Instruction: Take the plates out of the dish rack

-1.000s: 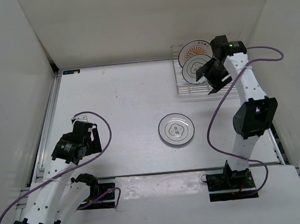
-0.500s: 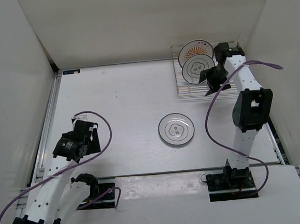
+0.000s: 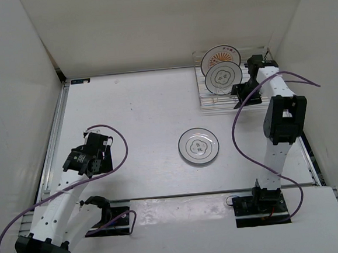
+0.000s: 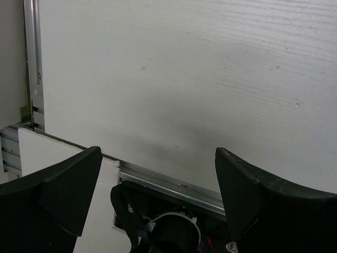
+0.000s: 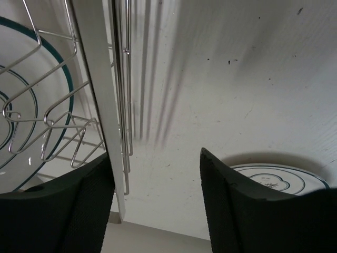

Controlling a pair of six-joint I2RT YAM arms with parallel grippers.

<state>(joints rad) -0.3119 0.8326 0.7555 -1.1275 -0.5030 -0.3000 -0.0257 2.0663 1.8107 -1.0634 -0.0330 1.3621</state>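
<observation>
The dish rack [image 3: 209, 97] stands at the back right of the table. Two plates stand upright in it: a white ringed plate [image 3: 222, 78] in front and the orange sunburst plate [image 3: 221, 54] behind it. A third white ringed plate [image 3: 198, 146] lies flat mid-table. My right gripper [image 3: 238, 90] is open and empty at the rack's right front edge, next to the front plate's rim. In the right wrist view the rack's wires [image 5: 63, 126] and the ringed plate [image 5: 21, 105] are at the left, the flat plate [image 5: 279, 176] low right. My left gripper [image 3: 95, 153] is open and empty at the left.
White walls enclose the table on three sides. A metal rail [image 3: 55, 135] runs along the left edge. Purple cables loop off both arms. The left wrist view shows bare table [image 4: 184, 79] and the near rail [image 4: 168, 182].
My right gripper has moved down and in toward the rack's right front edge, beside the front plate. My left arm has shifted slightly. The plates have not moved.
</observation>
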